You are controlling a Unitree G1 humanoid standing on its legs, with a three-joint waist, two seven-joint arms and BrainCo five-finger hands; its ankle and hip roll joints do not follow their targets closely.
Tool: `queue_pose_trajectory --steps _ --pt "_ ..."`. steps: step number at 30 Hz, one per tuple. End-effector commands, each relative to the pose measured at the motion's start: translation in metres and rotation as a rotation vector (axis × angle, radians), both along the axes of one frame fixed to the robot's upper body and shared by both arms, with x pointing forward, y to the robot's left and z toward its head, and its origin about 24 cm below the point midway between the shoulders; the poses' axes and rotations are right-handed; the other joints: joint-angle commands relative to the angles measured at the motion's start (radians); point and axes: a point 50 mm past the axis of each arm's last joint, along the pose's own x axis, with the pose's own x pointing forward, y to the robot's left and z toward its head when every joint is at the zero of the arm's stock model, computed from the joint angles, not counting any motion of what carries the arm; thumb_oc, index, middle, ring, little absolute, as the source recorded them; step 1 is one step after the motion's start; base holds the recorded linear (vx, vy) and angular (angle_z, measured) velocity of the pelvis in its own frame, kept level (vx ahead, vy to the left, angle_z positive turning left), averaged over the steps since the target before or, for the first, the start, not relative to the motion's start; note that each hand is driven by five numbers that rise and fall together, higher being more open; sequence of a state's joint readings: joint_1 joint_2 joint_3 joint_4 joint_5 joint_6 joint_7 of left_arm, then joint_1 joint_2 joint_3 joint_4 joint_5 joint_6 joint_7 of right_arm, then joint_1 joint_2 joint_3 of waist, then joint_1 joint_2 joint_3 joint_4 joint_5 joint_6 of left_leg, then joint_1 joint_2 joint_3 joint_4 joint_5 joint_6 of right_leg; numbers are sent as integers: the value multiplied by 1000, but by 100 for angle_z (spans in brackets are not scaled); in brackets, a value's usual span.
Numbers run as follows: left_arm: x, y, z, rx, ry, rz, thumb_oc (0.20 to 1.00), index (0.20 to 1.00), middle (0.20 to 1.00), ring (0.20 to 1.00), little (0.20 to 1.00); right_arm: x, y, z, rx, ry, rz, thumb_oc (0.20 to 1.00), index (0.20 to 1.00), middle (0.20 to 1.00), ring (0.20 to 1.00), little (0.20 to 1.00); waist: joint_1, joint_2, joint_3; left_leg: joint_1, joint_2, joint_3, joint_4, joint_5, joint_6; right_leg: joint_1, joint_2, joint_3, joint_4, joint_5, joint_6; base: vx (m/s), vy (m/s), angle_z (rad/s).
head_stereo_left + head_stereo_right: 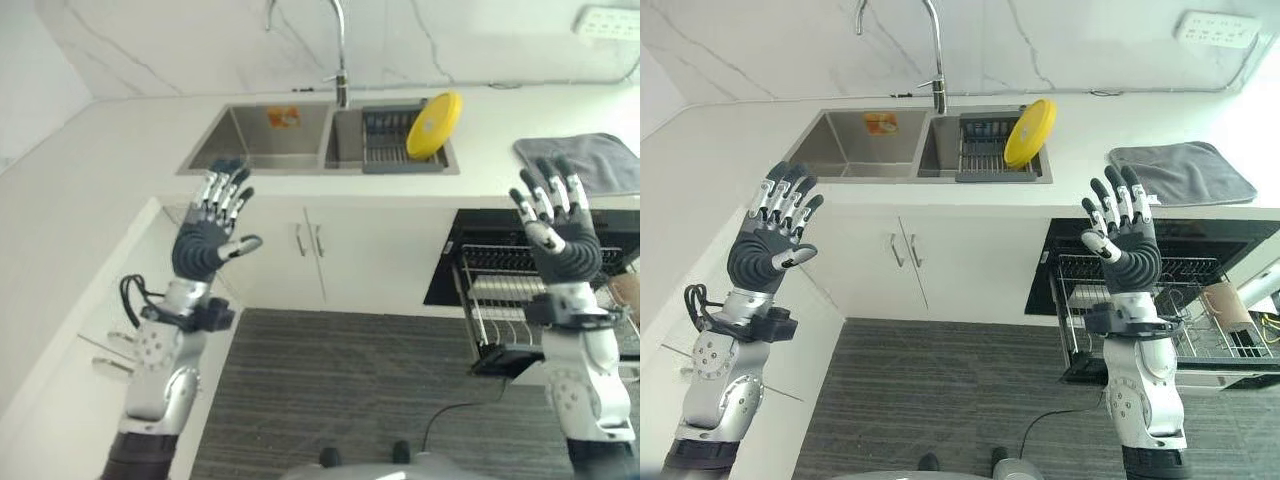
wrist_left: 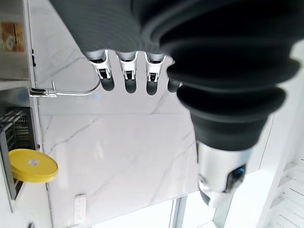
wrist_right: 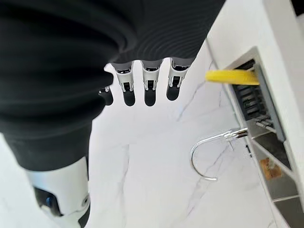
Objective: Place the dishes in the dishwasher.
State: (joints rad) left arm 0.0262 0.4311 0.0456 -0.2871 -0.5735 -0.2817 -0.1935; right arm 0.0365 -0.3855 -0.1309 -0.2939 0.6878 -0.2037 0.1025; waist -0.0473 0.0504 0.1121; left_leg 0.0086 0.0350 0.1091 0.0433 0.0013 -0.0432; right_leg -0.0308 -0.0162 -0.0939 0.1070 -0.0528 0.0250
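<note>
From the left eye view we see the left hand [image 1: 208,243] raised with fingers spread and holding nothing, in front of the white counter [image 1: 90,190] beside the double sink [image 1: 262,138]. The right hand [image 1: 561,236] is likewise lifted, fingers straight and empty, above the pulled-out dishwasher rack [image 1: 520,290]. A yellow plate [image 1: 434,124] stands on edge, leaning in the dark drying rack [image 1: 385,140] that sits in the sink's right basin, below the tap [image 1: 338,50]. In the right eye view we make out a grey towel [image 1: 1180,172] lying on the counter to the right of the sink and above the open dishwasher [image 1: 1145,270], with white cabinet doors [image 1: 905,260] under the sink and grey striped flooring [image 1: 950,390] below. In the left wrist view we see that hand's fingers [image 2: 126,71] extended against the marble wall [image 2: 118,142], the plate well beyond them. The right wrist view shows its fingers [image 3: 148,80] straight too, with the plate's edge past them.
</note>
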Motion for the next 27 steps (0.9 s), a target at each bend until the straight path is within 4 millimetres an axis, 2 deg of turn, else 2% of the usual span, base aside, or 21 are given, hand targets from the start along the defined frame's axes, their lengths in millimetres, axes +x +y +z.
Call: queue_pose_trajectory --steps 1,3,5,7,8,11,12,14,15,18,21,22,27 --pt "-1 2 21 -32 -109 -21 1000 1000 1000 1000 1000 -4 -5 35 -80 -171 -8 1000 1000 1000 1000 1000 -22 -72 17 -83 13 81 326 -1 -66 134 -8 -35 -177 55 11 -20 -29 16" --pt "-1 1 19 -26 -100 -28 1000 1000 1000 1000 1000 -5 -8 35 -93 -163 -11 1000 1000 1000 1000 1000 -36 -69 26 -99 49 91 327 23 -73 134 -1 -30 -172 56 10 58 79 4" --pt "-2 2 16 -1 -89 -23 1000 1000 1000 1000 1000 -6 -10 33 -103 -153 -6 1000 1000 1000 1000 1000 -51 -55 29 -56 95 117 114 40 -59 142 11 -6 -161 33 21 201 256 -8" --pt "-3 4 15 -18 -82 -20 1000 1000 1000 1000 1000 -8 -12 32 -106 -143 20 1000 1000 1000 1000 1000 -50 -45 28 -25 100 109 -45 77 -59 161 14 12 -170 20 28 255 265 7" --pt "-3 6 13 -30 -76 -16 1000 1000 1000 1000 1000 -8 -13 31 -113 -139 29 1000 1000 1000 1000 1000 -44 -39 29 -29 108 77 -126 110 -66 177 20 29 -176 10 30 288 249 1" --pt "-4 6 8 -54 -65 -22 1000 1000 1000 1000 1000 -9 -21 34 -137 -134 37 1000 1000 1000 1000 1000 -23 -32 39 -124 129 -10 -131 190 -90 238 37 76 -164 -44 19 406 336 -11" --pt "-5 5 8 -53 -69 -24 1000 1000 1000 1000 1000 -8 -22 36 -124 -141 57 1000 1000 1000 1000 1000 -18 -33 41 -124 130 -7 -131 191 -88 246 31 78 -157 -54 20 409 376 -25" --pt "-5 5 7 -36 -54 -24 1000 1000 1000 1000 1000 -9 -19 39 -115 -155 91 1000 1000 1000 1000 1000 -13 -39 39 -107 138 30 -126 157 -79 254 -9 50 -135 -67 37 410 425 -74" --pt "-2 4 7 -38 -40 -29 1000 1000 1000 1000 1000 -10 -18 39 -111 -160 99 1000 1000 1000 1000 1000 -11 -48 33 -97 123 47 -117 136 -63 266 -41 40 -109 -80 60 364 411 -116" --pt "8 -2 17 -40 -67 -67 1000 1000 1000 1000 1000 -9 -14 42 -102 -185 99 1000 1000 1000 1000 1000 9 -69 16 -83 80 31 -115 107 -31 272 -87 23 -68 -91 94 329 323 -60" --pt "11 -6 23 -25 -87 -61 1000 1000 1000 1000 1000 -9 -10 44 -70 -198 86 1000 1000 1000 1000 1000 23 -85 4 -67 45 10 -121 89 -10 243 -120 7 -18 -64 120 280 231 6" --pt "12 -5 23 -19 -79 -59 1000 1000 1000 1000 1000 -10 -10 43 -57 -188 75 1000 1000 1000 1000 1000 29 -90 -5 -56 28 9 -122 82 7 220 -133 2 11 -32 135 344 299 21" --pt "11 -7 13 23 -12 -40 1000 1000 1000 1000 1000 -11 -8 37 -35 -166 67 1000 1000 1000 1000 1000 37 -95 -11 -26 -5 13 -129 57 38 187 -138 -2 84 18 139 260 224 4"
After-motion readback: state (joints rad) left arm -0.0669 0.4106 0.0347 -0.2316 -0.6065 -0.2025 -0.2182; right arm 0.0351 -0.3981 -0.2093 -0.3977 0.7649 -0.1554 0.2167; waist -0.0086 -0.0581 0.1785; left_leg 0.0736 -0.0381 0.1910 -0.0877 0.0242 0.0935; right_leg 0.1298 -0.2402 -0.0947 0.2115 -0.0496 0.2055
